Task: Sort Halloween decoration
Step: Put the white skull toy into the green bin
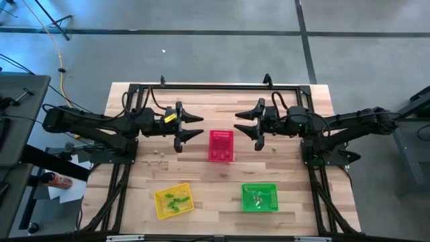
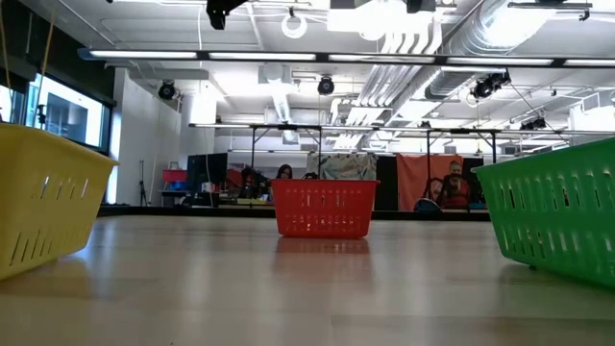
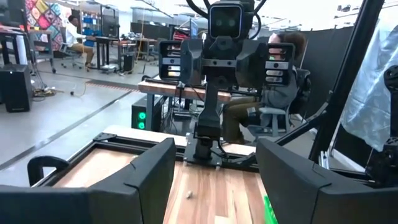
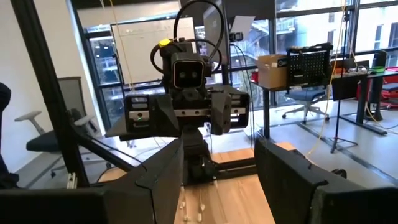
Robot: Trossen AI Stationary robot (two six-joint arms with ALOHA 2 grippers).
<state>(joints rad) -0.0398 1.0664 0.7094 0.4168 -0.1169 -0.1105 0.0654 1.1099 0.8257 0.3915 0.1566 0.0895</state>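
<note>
Your 2 grippers hang above the table's far half, facing each other across the red basket (image 1: 221, 145) — left gripper (image 1: 193, 126) on one side, right gripper (image 1: 244, 124) on the other, both with fingers spread and nothing between them. What's left loose are pale trinkets: a few (image 1: 160, 152) lie just below the left gripper, towards the table's near edge, and 1 (image 1: 275, 149) sits below the right gripper (too small to judge any long axis). Each arm has its own nearest target; the left cluster looks the closer reach. Green pieces (image 1: 173, 200) already lie in the yellow basket (image 1: 158, 208), others in the green basket (image 1: 259, 186).
</note>
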